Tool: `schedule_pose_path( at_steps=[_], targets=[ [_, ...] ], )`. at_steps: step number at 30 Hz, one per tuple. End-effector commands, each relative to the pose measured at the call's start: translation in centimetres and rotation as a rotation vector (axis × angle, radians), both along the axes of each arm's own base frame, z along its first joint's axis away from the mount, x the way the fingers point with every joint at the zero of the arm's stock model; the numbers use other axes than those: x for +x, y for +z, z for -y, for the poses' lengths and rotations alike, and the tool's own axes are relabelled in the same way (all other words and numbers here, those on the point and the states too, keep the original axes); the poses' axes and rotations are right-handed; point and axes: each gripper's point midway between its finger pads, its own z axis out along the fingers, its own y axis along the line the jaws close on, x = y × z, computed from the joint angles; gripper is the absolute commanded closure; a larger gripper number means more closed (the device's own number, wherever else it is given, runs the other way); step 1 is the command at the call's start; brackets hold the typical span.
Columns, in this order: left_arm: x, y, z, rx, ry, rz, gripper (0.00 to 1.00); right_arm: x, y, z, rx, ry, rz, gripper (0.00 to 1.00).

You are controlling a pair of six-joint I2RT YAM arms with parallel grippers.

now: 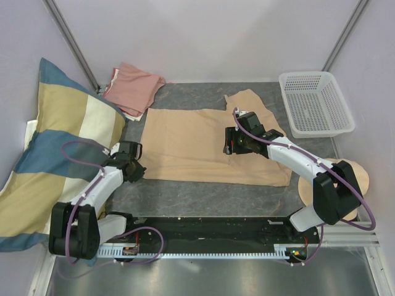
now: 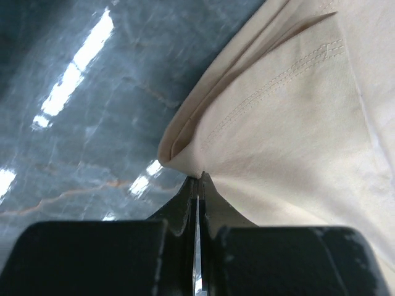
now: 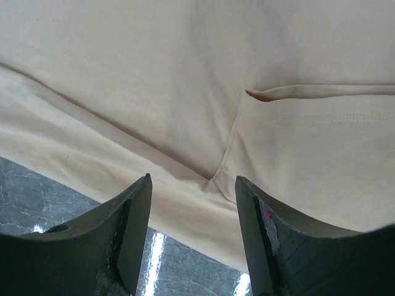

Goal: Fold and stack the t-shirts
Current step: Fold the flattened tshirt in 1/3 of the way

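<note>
The tan t-shirt (image 1: 197, 142) lies spread flat across the middle of the grey table (image 1: 185, 197). My left gripper (image 1: 139, 169) is at its near left corner. In the left wrist view that gripper (image 2: 199, 179) is shut, with the hemmed corner of the tan t-shirt (image 2: 296, 123) pinched at the fingertips. My right gripper (image 1: 229, 145) hovers over the shirt's right half. In the right wrist view it (image 3: 192, 179) stands open above the cloth (image 3: 185, 74), near a sleeve seam, holding nothing. The salmon-pink t-shirt (image 1: 133, 86) lies folded at the back left.
A big striped pillow (image 1: 55, 142) leans along the left wall. A white plastic basket (image 1: 315, 102) stands at the back right. A round beige domed thing (image 1: 355, 176) sits by the right arm's elbow.
</note>
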Motion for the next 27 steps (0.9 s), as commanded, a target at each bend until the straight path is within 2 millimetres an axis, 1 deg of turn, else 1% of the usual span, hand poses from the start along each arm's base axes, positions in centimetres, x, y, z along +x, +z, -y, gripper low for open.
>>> schedule_pose_path(
  at_steps=[1,3,4,5,7,9,12,14,15,16,17,18,19,20,23,25,27],
  targets=[
    [-3.1,0.1,-0.8,-0.003,0.112,-0.021,0.98,0.6,1.2,-0.4,0.025,-0.011,0.032,0.35],
    [-3.8,0.3,-1.0,-0.006,0.139,-0.012,0.98,0.6,1.1,-0.4,0.024,-0.010,0.029,0.35],
    [-4.6,0.2,-1.2,-0.005,0.150,-0.019,0.98,0.6,1.1,-0.4,0.025,-0.011,0.026,0.35],
    [-4.8,0.3,-1.2,-0.008,0.161,-0.012,0.98,0.6,1.0,-0.5,0.026,-0.008,0.024,0.35],
    [-5.7,0.0,-1.3,-0.012,0.166,-0.025,0.98,0.6,0.9,-0.7,0.028,-0.003,0.019,0.35],
    [-5.6,0.4,-0.8,-0.041,0.158,-0.001,0.98,0.8,0.8,-0.8,0.030,0.001,0.016,0.35],
    [-5.6,0.7,-0.8,-0.044,0.163,0.003,0.98,0.8,0.9,-0.9,0.034,0.004,0.016,0.35],
    [-5.6,0.7,-0.9,-0.038,0.166,0.002,0.98,1.1,1.1,-0.1,0.005,-0.040,0.031,0.35],
    [-5.6,0.6,-0.9,-0.033,0.166,-0.005,0.98,1.0,0.8,0.8,-0.030,-0.072,0.020,0.35],
    [-5.5,0.6,-1.0,-0.030,0.168,-0.005,0.98,1.0,1.1,1.6,-0.053,-0.120,0.025,0.35],
    [-5.5,0.7,-1.1,-0.020,0.166,-0.009,0.98,1.3,1.0,3.1,-0.108,-0.180,0.039,0.35],
    [-5.5,0.5,-1.2,-0.014,0.166,-0.017,0.98,0.7,0.6,4.3,-0.155,-0.219,0.024,0.35],
    [-5.3,0.7,-1.2,-0.011,0.164,-0.015,0.98,0.3,0.7,5.4,-0.182,-0.260,0.027,0.35],
    [-5.2,0.6,-1.3,-0.002,0.160,-0.017,0.98,-0.1,0.5,7.0,-0.232,-0.330,0.024,0.35],
    [-4.8,0.8,-1.4,0.008,0.153,-0.009,0.98,-1.6,0.4,9.3,-0.290,-0.411,0.021,0.34],
    [-4.4,1.0,-1.5,0.010,0.152,0.004,0.98,-2.6,0.3,10.2,-0.298,-0.437,0.017,0.34],
    [-4.2,1.1,-1.5,0.016,0.144,0.007,0.98,-3.3,0.2,10.2,-0.281,-0.444,0.008,0.34]
  ],
)
